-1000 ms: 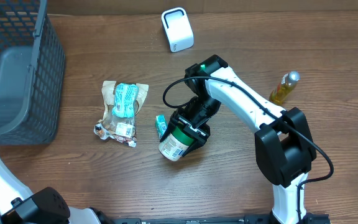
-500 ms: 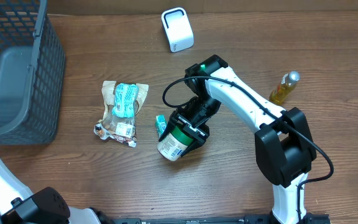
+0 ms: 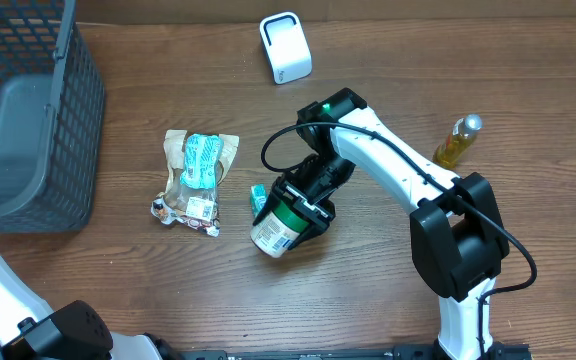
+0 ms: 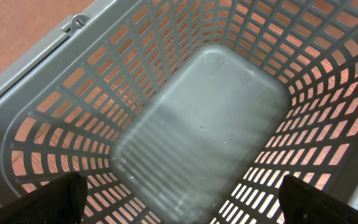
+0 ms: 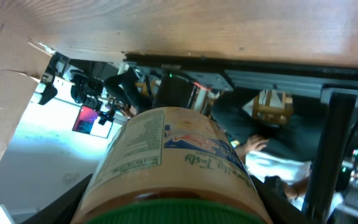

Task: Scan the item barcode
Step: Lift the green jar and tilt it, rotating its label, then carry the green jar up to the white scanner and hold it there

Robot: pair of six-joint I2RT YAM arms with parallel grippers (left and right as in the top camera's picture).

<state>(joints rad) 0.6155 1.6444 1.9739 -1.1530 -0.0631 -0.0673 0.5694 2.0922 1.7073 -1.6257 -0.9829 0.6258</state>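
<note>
The right gripper (image 3: 302,206) has its jaws partway closed around the lid end of a jar (image 3: 275,231), gripping it at the green lid (image 5: 173,214). The jar juts out at a slant toward the table's near edge, with its base leading. Whether that base touches the wood I cannot tell. The jar looks rigid and round-walled with brownish contents, so I judge it fairly heavy for its size and smooth enough to spin or slide in a two-finger pinch. A hold on the lid or shoulder seems best, since it keeps the fingers off the printed label (image 5: 166,149). The wrist view shows fine print on the label but no barcode I can make out. The jar hangs just beside a small green packet (image 3: 258,197), with a crumpled snack bag (image 3: 196,180) further left. The white scanner (image 3: 286,47) stands well apart at the table's far side, and an oil bottle (image 3: 458,140) lies off to the right. The left gripper (image 4: 185,200) is spread wide and empty over the grey basket (image 4: 48,93).
</note>
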